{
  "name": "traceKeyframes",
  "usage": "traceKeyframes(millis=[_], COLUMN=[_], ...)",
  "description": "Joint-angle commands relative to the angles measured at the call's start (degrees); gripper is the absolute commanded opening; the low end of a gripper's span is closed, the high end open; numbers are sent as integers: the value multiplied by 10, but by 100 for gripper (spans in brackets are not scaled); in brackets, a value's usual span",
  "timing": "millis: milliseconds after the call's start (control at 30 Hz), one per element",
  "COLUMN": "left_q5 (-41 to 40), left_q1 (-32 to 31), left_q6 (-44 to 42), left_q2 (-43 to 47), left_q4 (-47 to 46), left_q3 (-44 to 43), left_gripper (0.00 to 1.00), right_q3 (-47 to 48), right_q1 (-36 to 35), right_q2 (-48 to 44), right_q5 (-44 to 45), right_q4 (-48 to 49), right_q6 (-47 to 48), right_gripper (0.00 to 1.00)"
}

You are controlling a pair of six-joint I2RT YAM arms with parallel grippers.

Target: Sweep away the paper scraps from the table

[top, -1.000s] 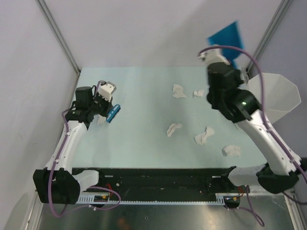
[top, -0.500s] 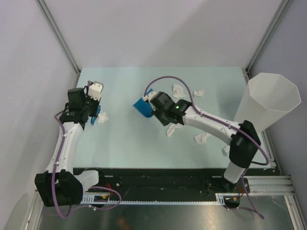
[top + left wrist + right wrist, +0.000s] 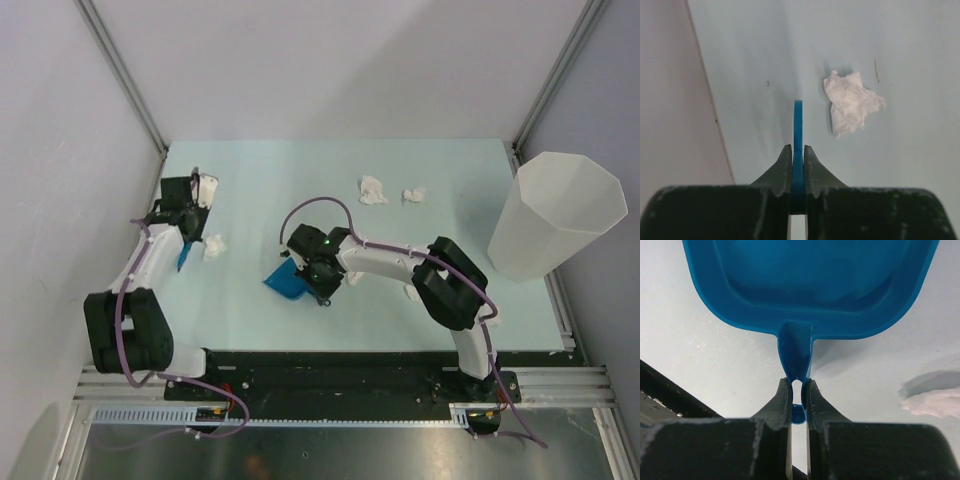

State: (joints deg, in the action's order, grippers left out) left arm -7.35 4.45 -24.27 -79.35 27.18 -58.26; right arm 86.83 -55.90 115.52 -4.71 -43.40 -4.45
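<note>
On the pale green table (image 3: pixel 250 180), one paper scrap (image 3: pixel 213 246) lies by my left gripper (image 3: pixel 183 246). That gripper is shut on a thin blue tool (image 3: pixel 180 260). In the left wrist view the tool (image 3: pixel 798 125) shows edge-on between the jaws of the left gripper (image 3: pixel 798 148), with the scrap (image 3: pixel 852 102) just to its right. My right gripper (image 3: pixel 306 272) is shut on the handle of a blue dustpan (image 3: pixel 285 283) low over the table's middle front. In the right wrist view the right gripper (image 3: pixel 798 381) holds the dustpan (image 3: pixel 810 285), and a scrap (image 3: pixel 935 402) lies at the right edge. Two scraps (image 3: pixel 373 190) (image 3: pixel 413 194) lie at the far middle. Others are mostly hidden under the right arm.
A tall white faceted bin (image 3: pixel 555 215) stands at the table's right edge. Grey walls close in the left side (image 3: pixel 670 100) and the back. A black and metal rail (image 3: pixel 330 375) runs along the front edge.
My right arm swung the dustpan down from high at the far right to the table's middle, then toward the front left. My left gripper turned and moved toward the left wall beside the scrap.
</note>
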Motion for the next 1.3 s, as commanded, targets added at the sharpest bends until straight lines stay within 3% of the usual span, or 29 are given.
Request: traceKeyframes(millis=[0, 167, 267, 433, 667, 900, 1267], left_q5=[7, 77, 123, 290, 428, 381, 345], left_q1=[-20, -39, -82, -108, -129, -90, -74], left_q6=[-14, -9, -16, -17, -12, -6, 16], left_q2=[-36, -66, -58, -6, 23, 60, 39], left_q4=[-26, -23, 3, 62, 125, 129, 127], left_q3=[-32, -37, -25, -6, -34, -47, -59], left_gripper=[0, 0, 0, 0, 0, 0, 0], right_q3=[36, 55, 61, 62, 76, 45, 50], right_q1=[-5, -6, -6, -5, -3, 2, -2], right_q2=[9, 22, 26, 36, 58, 37, 15], right_q5=[-23, -15, -10, -11, -20, -18, -25], right_q4=[-14, -30, -32, -19, -16, 7, 11], right_q6=[1, 15, 13, 13, 10, 4, 13], right_gripper=[0, 0, 0, 0, 0, 0, 0])
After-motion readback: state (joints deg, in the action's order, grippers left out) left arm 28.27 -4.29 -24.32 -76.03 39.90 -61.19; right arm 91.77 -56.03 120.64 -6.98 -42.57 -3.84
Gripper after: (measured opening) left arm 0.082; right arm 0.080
